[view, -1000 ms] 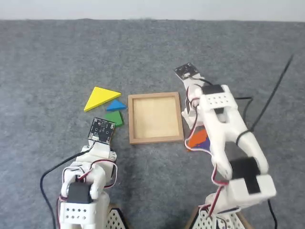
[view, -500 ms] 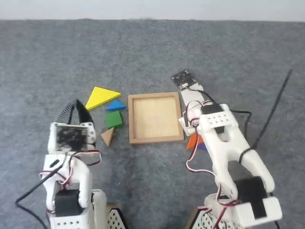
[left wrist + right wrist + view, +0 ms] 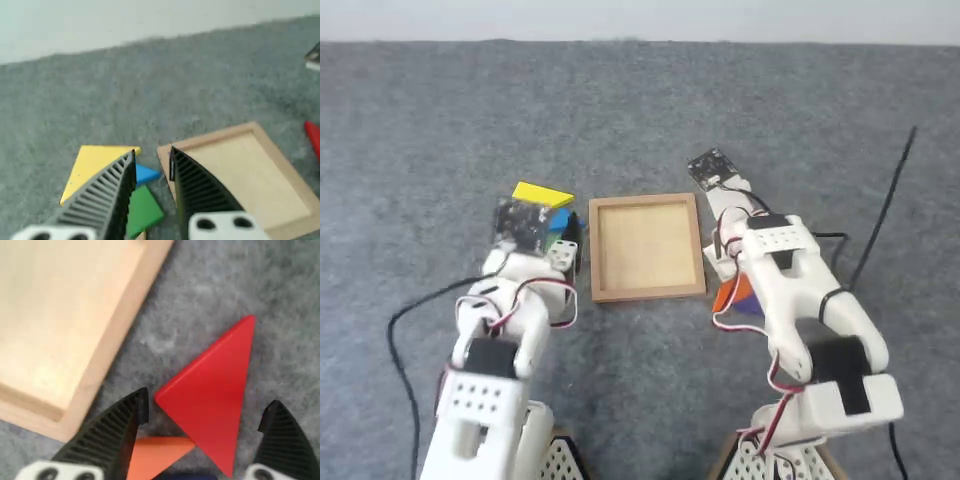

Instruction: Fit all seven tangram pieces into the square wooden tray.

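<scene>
right grasp: the right fingers (image 3: pixel 116 432) are spread wide and hold nothing. They stand on either side of the red triangle (image 3: pixel 212 390), one by a corner and the other off the opposite edge.
red triangle: it lies flat on the tabletop (image 3: pixel 200 285), just right of the tray (image 3: pixel 125 335) and apart from its rim. The orange piece (image 3: pixel 157 454) lies just beside it and may be touching it.
closing: this looks like the pick of the red triangle. The tips should probably come right down to the tabletop, since the piece is thin. Pinching across two flat edges should hold better than pinching on a point, which would likely let it twist out.
clearance: the finger nearest the orange piece has little room, so a straight descent should avoid dragging that piece or catching the rim.
left fingers: the left fingers (image 3: pixel 112 192) are a narrow gap apart with nothing between them. They hover over the blue piece (image 3: pixel 146 175) by the tray's left rim.
left pieces: the yellow triangle (image 3: pixel 92 162) is farther off and the green piece (image 3: pixel 142 212) is nearer.
tray: it is empty, so no piece has been placed yet. A large triangle likely seats best pushed into a corner.
</scene>
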Robot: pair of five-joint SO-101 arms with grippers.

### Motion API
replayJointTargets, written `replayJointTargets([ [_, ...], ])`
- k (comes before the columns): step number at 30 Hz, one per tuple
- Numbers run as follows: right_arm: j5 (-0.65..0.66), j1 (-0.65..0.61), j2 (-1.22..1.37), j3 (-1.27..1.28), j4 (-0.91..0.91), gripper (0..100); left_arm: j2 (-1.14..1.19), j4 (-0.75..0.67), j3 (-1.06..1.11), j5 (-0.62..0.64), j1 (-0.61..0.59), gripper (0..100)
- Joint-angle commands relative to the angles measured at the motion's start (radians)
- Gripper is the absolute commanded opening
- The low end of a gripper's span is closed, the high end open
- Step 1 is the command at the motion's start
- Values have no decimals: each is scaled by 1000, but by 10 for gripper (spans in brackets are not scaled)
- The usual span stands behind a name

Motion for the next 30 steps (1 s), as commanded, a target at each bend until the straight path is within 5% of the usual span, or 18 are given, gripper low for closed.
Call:
replayJointTargets([
  [1, 21, 25, 5, -74, 7, 355, 64, -25, -94, 26, 5, 113],
  [12, 18, 28, 168, -293, 154, 355, -117, 212, -76, 104, -12, 113],
  [30, -43, 47, 476, -730, 515, 354, -661, 288, 197, 95, -6, 112],
])
